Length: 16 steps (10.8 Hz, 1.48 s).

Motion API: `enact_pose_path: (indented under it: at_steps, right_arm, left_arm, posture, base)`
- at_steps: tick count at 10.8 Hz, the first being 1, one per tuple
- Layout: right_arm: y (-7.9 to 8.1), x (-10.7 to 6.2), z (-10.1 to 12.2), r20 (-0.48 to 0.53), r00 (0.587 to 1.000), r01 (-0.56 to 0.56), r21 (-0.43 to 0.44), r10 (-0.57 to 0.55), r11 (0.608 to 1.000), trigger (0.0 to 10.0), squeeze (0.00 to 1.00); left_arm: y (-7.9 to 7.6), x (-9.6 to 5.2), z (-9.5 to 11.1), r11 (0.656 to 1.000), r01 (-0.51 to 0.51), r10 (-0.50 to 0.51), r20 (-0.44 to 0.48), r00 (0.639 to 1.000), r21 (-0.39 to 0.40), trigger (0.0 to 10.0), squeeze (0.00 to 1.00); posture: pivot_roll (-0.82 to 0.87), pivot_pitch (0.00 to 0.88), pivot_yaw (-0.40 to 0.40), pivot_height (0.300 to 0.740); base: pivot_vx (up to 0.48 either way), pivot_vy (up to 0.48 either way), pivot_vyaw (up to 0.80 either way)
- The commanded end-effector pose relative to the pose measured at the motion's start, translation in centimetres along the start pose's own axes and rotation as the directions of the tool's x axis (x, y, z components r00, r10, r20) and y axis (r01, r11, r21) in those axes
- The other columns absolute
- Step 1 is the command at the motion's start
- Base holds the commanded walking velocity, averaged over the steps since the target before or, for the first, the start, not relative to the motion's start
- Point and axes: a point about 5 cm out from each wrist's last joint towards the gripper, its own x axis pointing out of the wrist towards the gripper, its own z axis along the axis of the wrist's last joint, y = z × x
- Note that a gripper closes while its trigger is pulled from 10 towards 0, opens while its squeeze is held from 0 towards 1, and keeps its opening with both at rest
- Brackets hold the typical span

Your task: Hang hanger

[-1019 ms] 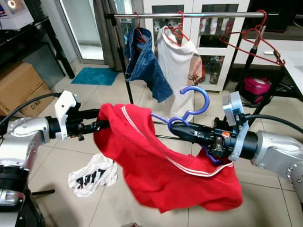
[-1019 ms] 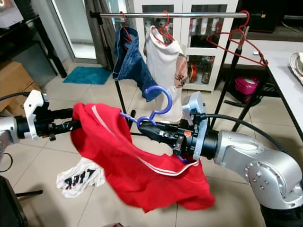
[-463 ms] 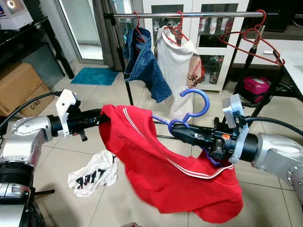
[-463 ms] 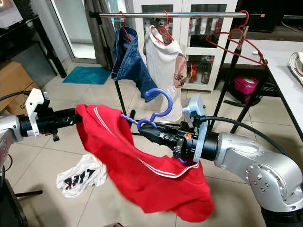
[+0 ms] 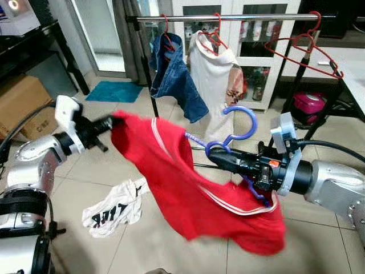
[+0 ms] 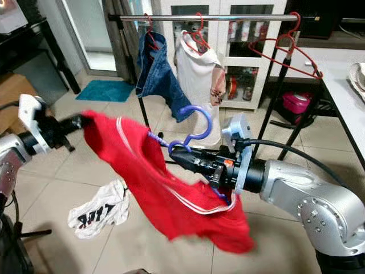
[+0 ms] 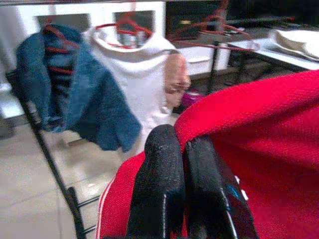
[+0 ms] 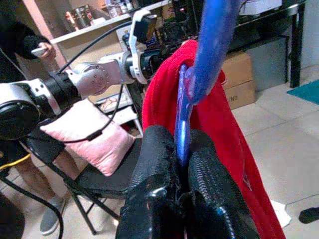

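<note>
The left tool (image 5: 108, 121), clamped on the red shirt (image 5: 188, 188), is lifting it higher; the right tool (image 5: 214, 157) is gripping the blue hanger (image 5: 231, 137), not yet hung.

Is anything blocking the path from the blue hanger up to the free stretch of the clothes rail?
Nothing visible. The blue hanger, in the right gripper, sits below the rail; the bare stretch between the white shirt and red hanger lies open above it.
</note>
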Motion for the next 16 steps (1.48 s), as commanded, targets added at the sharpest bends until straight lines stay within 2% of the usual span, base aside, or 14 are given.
enact_pose_path:
  at_steps: [1, 2, 3, 4, 6, 7, 8, 9, 11, 12, 13, 14, 15, 16]
  right_arm:
    - [0.4, -0.1, 0.5, 0.022, 1.000, -0.013, -0.027, 0.013, 1.000, 10.0, 0.00]
    - [0.3, -0.1, 0.5, 0.023, 1.000, 0.000, -0.025, 0.000, 1.000, 10.0, 0.00]
    - [0.0, -0.3, 0.4, 0.022, 1.000, 0.017, -0.019, -0.017, 1.000, 10.0, 0.00]
    - [-0.2, -0.3, 0.3, 0.022, 0.999, 0.040, -0.012, -0.040, 0.999, 10.0, 0.00]
    - [-0.9, -0.5, 0.3, 0.033, 0.996, 0.086, 0.003, -0.086, 0.996, 10.0, 0.00]
    - [-1.1, -0.4, 0.2, 0.026, 0.994, 0.102, 0.005, -0.102, 0.995, 10.0, 0.00]
    - [-1.3, -0.3, 0.1, 0.018, 0.991, 0.132, -0.001, -0.131, 0.991, 10.0, 0.00]
    - [-1.9, -0.1, -0.1, 0.023, 0.979, 0.201, 0.008, -0.202, 0.979, 10.0, 0.00]
    - [-3.1, 0.2, 0.0, 0.060, 0.940, 0.332, 0.052, -0.335, 0.942, 10.0, 0.00]
    - [-3.6, 0.4, -0.3, 0.051, 0.912, 0.404, 0.071, -0.408, 0.912, 10.0, 0.00]
    - [-3.7, 0.6, -0.5, 0.040, 0.903, 0.424, 0.078, -0.427, 0.902, 10.0, 0.00]
    - [-3.9, 1.1, -0.6, 0.046, 0.877, 0.476, 0.049, -0.478, 0.878, 10.0, 0.00]
    - [-4.1, 1.4, -0.5, 0.081, 0.851, 0.517, 0.056, -0.520, 0.854, 10.0, 0.00]
    - [-5.0, 1.6, -0.8, 0.126, 0.777, 0.612, 0.081, -0.617, 0.787, 10.0, 0.00]
  left_arm:
    - [1.0, -0.7, 0.0, 0.994, -0.107, 0.107, 0.008, 0.994, -0.030, 0.0, 0.00]
    - [1.6, -0.9, -0.8, 0.966, -0.246, 0.247, 0.003, 0.969, -0.074, 0.0, 0.00]
    - [1.8, -1.0, -1.7, 0.942, -0.322, 0.322, -0.017, 0.947, -0.094, 0.0, 0.00]
    - [1.5, -1.1, -2.7, 0.932, -0.352, 0.349, -0.049, 0.936, -0.092, 0.0, 0.00]
    - [0.8, -0.8, -3.5, 0.942, -0.335, 0.331, -0.085, 0.940, -0.032, 0.0, 0.00]
    - [0.5, -0.5, -3.1, 0.950, -0.310, 0.309, -0.065, 0.949, -0.015, 1.6, 0.00]
    - [0.1, -0.4, -2.7, 0.964, -0.262, 0.261, -0.042, 0.965, -0.044, 10.0, 0.00]
    - [-0.2, -0.5, -2.7, 0.967, -0.249, 0.247, -0.041, 0.968, -0.051, 10.0, 1.00]
    - [-1.2, -0.6, -2.7, 0.971, -0.222, 0.221, -0.017, 0.975, -0.094, 10.0, 1.00]
    - [-1.7, -0.4, -2.4, 0.964, -0.223, 0.224, -0.004, 0.974, -0.145, 10.0, 1.00]
    - [-2.9, 0.0, -2.5, 0.975, -0.171, 0.170, -0.022, 0.985, -0.141, 10.0, 1.00]
    - [-5.6, 1.6, -2.5, 0.988, -0.063, 0.060, -0.029, 0.998, -0.140, 10.0, 1.00]
    - [-7.5, 2.9, -2.6, 0.990, -0.004, 0.001, -0.019, 1.000, -0.143, 10.0, 1.00]
    - [-9.7, 4.3, -2.9, 0.987, 0.031, -0.034, -0.019, 0.999, -0.155, 10.0, 1.00]
  posture:
    - [-0.13, 0.000, 0.143, 0.740]
    - [-0.13, 0.000, 0.143, 0.740]
    - [-0.13, 0.000, 0.143, 0.740]
    - [-0.14, 0.000, 0.146, 0.740]
    - [-0.13, 0.000, 0.146, 0.740]
    - [-0.13, 0.000, 0.149, 0.740]
    - [-0.14, 0.000, 0.153, 0.740]
    - [-0.14, 0.000, 0.159, 0.740]
    - [-0.14, 0.000, 0.159, 0.740]
    - [-0.13, 0.000, 0.157, 0.740]
    - [-0.13, 0.000, 0.157, 0.740]
    - [-0.13, 0.000, 0.154, 0.740]
    - [-0.12, 0.000, 0.149, 0.740]
    - [-0.13, 0.000, 0.153, 0.740]
  base:
    - [0.000, 0.000, 0.00]
    - [0.000, 0.000, 0.00]
    - [0.000, 0.000, 0.00]
    - [0.000, 0.000, 0.00]
    - [0.000, 0.000, 0.00]
    - [0.000, 0.000, 0.00]
    - [0.000, 0.000, 0.00]
    - [0.000, 0.000, 0.00]
    - [0.000, 0.000, 0.00]
    - [0.000, 0.000, 0.00]
    - [0.000, 0.000, 0.00]
    - [0.000, 0.000, 0.00]
    - [0.000, 0.000, 0.00]
    - [0.000, 0.000, 0.00]
